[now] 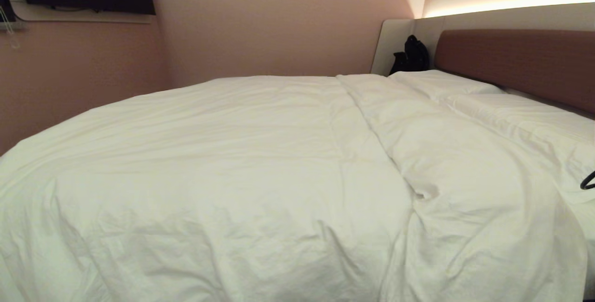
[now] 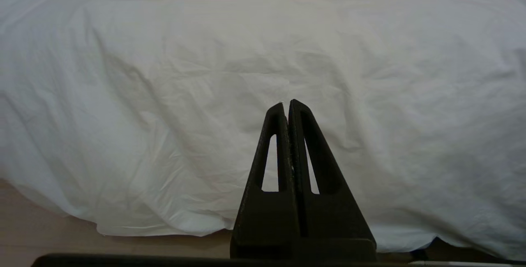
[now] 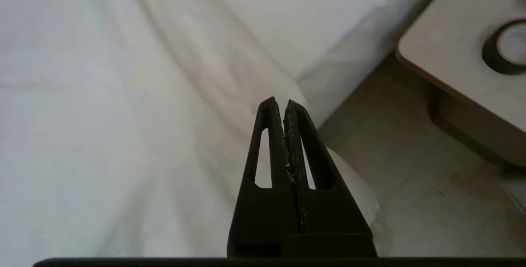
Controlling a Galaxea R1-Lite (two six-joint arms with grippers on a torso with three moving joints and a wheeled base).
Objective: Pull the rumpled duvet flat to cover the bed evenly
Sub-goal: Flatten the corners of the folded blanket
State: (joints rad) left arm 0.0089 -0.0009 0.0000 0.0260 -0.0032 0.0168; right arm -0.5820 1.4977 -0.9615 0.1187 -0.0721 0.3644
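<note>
The head camera looks low across the puffy white duvet (image 1: 241,162) toward the brown padded headboard (image 1: 520,65). Both wrist cameras look past closed black fingers at the duvet's draped edge above pale floor (image 3: 411,176).

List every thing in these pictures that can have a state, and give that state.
Puffy white duvet: spread over the bed, with a raised fold near the pillows.
Flat white pillow: lying at the brown headboard.
Left pincer: shut, empty.
Right pincer: shut, empty.

Each claw (image 2: 287,102) (image 3: 278,102) has 2 black, triangular, slotted fingers on a black base.
</note>
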